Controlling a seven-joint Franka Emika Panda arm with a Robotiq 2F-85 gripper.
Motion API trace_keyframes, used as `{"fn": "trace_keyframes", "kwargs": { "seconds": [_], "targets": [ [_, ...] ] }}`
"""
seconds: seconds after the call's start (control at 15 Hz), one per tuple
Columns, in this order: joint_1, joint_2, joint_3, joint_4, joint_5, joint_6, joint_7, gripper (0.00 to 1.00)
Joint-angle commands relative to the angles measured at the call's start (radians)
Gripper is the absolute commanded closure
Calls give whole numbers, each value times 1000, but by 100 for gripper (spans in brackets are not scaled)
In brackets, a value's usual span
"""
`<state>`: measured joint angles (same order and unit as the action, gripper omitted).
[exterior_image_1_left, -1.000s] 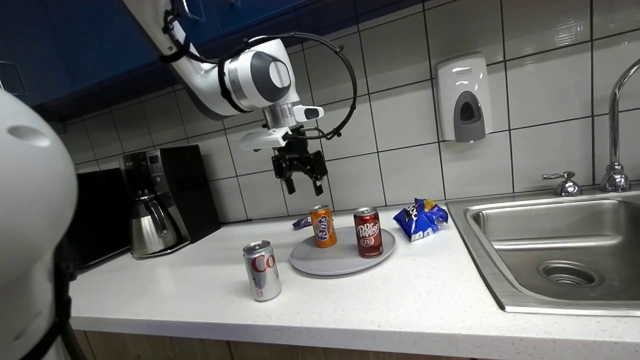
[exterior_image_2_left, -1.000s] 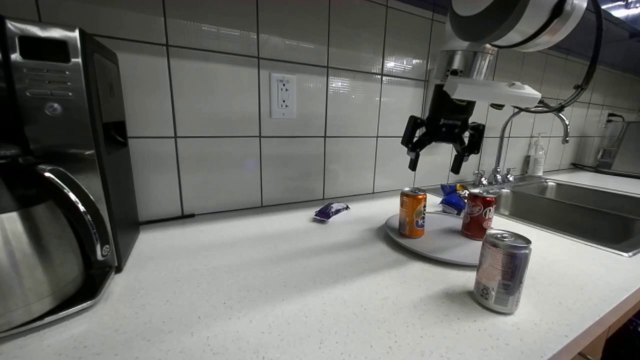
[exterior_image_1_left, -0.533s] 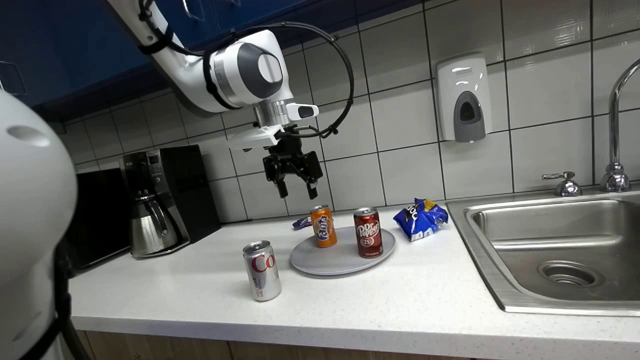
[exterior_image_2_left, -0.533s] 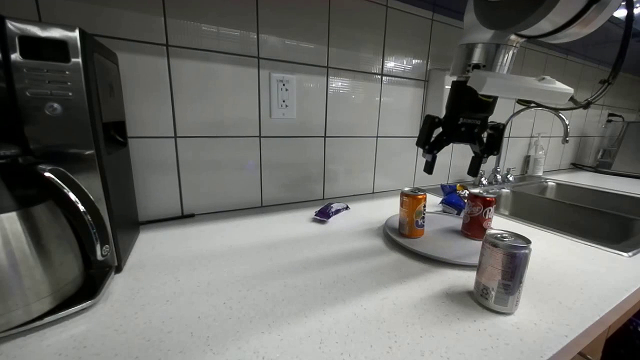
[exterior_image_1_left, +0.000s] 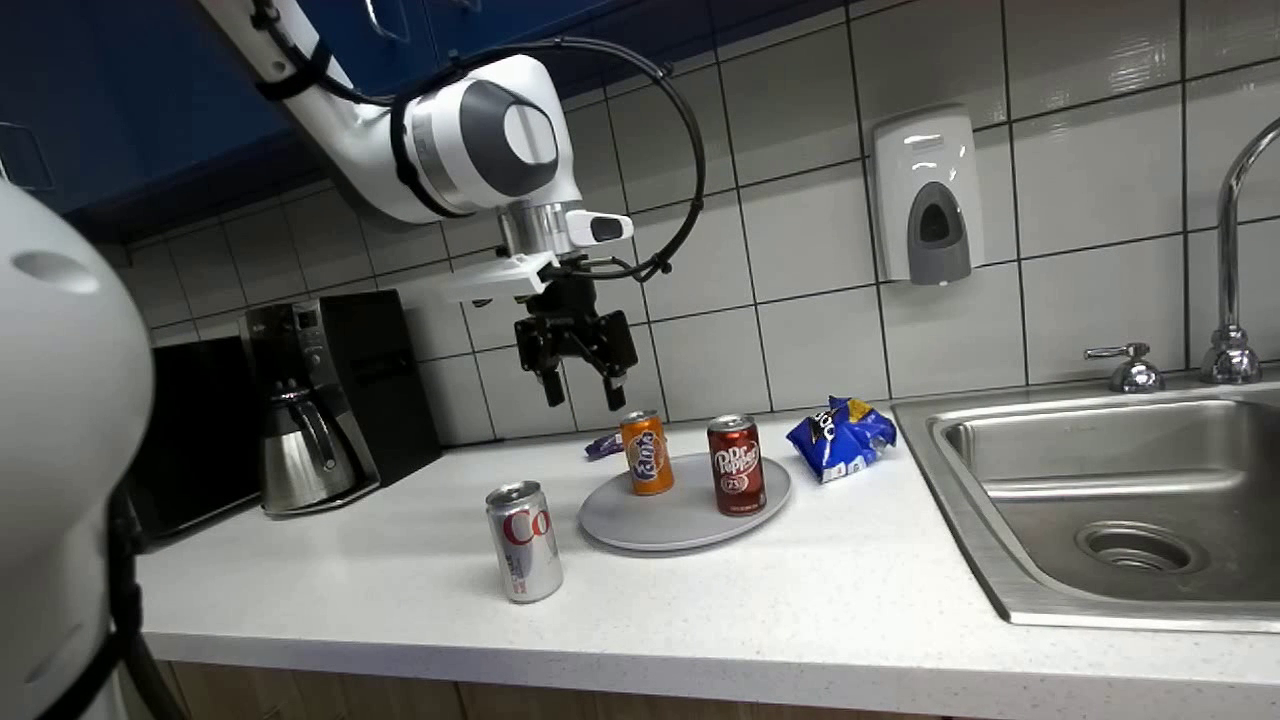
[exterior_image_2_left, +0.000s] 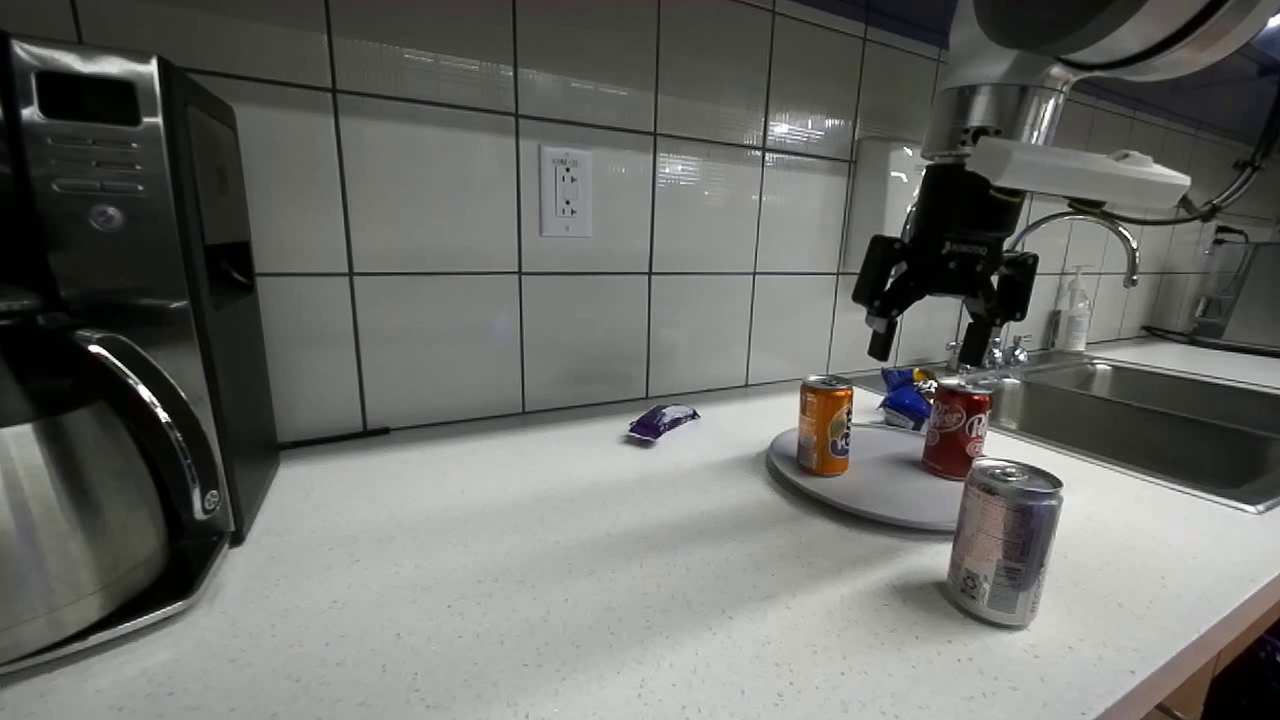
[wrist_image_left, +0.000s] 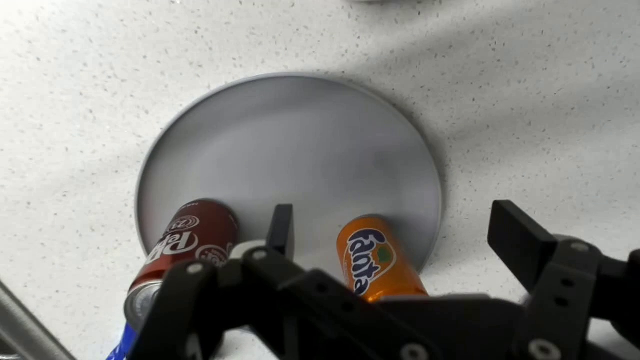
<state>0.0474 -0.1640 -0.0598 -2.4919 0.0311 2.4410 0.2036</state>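
While the orange can (exterior_image_2_left: 825, 428) stays put, the spread claw (exterior_image_2_left: 928, 345) has shifted toward the silver can (exterior_image_2_left: 1005, 545).

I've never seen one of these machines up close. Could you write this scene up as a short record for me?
Gripper: open, raised in the air, holding nothing
On the gray plate: orange Fanta can and red Dr Pepper can, both upright
On the counter: silver can, upright, apart from the plate
Packets: blue packet near the sink; purple packet lying on the counter
Appliance: coffee maker
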Motion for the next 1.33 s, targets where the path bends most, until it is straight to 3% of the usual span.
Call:
{"fn": "trace_keyframes", "kwargs": {
  "seconds": [0.0, 0.2, 0.73, 1.27],
  "targets": [
    [-25, 0, 25, 1, 7, -2, -5, 0],
    [-26, 0, 25, 1, 7, -3, -6, 0],
    [-37, -20, 97, -31, -206, -8, 226, 0],
    [-29, -37, 133, -70, -196, -29, 353, 0]
  ]
}}
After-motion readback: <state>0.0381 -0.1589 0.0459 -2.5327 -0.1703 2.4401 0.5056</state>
